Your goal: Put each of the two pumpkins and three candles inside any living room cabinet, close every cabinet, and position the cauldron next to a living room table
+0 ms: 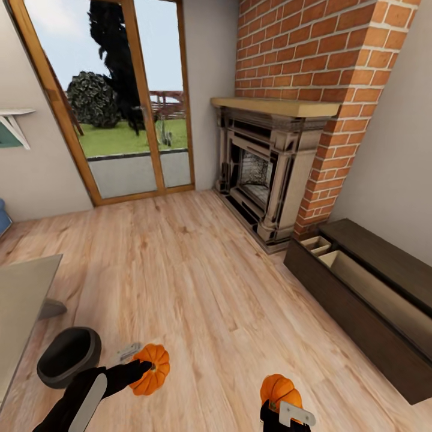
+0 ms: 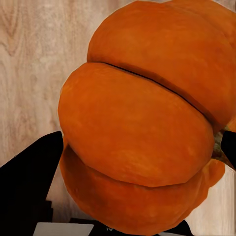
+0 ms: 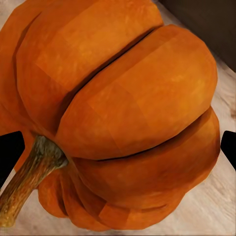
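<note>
Both grippers sit at the lower edge of the head view, each clamped on a pumpkin. L gripper (image 1: 144, 367): black fingers closed around the left pumpkin (image 1: 151, 368), held above the floor just right of the cauldron (image 1: 68, 355). R gripper (image 1: 282, 403): closed on the right pumpkin (image 1: 279, 390), w/ a pale plate on the wrist below it.

Materials/shapes:
- Pumpkins: bright orange, ribbed, flattened-round, matte skin w/ deep grooves between lobes.
- Cauldron: squat, round, matte black, wide mouth; stands on the floor touching or just beside the table (image 1: 24, 300) edge, exact contact unclear.
- Table: flat grey-green top, grey block leg visible.
- Cabinet (image 1: 360, 312): long, low, dark brown wood, along the right wall; compartments open, pale beige interior w/ dividers.
- Floor (image 1: 198, 288): light wood planks. Fireplace (image 1: 264, 174): carved stone surround in a red brick chimney. Glass door (image 1: 120, 96): wood frame, lawn beyond.

View differences:
- Left wrist view: left pumpkin (image 2: 142, 128) close-up, black fingers (image 2: 29, 172) on either side.
- Right wrist view: right pumpkin (image 3: 123, 113) w/ rough brown-green stem (image 3: 29, 177), a detail not resolved in the head view; black fingertips (image 3: 10, 152) at both flanks; dark cabinet front at one corner.
</note>
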Robot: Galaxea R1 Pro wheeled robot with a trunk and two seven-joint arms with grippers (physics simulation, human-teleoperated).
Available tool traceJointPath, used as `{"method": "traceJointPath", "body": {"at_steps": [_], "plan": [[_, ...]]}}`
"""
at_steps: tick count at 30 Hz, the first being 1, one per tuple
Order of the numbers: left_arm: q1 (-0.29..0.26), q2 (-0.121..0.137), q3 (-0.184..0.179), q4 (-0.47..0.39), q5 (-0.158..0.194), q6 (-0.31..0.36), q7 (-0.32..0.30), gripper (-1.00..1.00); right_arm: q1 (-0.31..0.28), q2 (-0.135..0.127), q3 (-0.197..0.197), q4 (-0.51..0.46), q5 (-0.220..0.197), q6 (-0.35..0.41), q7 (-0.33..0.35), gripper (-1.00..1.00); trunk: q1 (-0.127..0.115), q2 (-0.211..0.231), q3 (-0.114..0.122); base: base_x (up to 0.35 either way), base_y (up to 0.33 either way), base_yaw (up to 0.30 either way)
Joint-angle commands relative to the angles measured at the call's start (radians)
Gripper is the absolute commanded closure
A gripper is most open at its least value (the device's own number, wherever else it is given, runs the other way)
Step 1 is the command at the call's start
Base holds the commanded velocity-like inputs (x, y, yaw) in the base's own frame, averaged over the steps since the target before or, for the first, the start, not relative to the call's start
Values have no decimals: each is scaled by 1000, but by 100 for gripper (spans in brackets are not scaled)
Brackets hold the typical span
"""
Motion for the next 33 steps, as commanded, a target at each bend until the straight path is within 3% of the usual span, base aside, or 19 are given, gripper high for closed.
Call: {"method": "traceJointPath", "body": {"at_steps": [1,14,21,33], "plan": [[0,0,0,0,3,-1,0,100,0,0,1,0,3,-1,0,100,0,0,0,321,-118,0],[0,0,0,0,3,-12,-1,100,0,0,2,-1,4,-1,0,100,0,0,0,324,-43,12],[0,0,0,0,3,-12,0,100,0,1,70,-2,4,-1,0,100,0,0,0,329,0,255],[0,0,0,0,3,-12,0,100,0,0,77,-2,3,-2,0,100,0,0,7,329,0,203]]}}
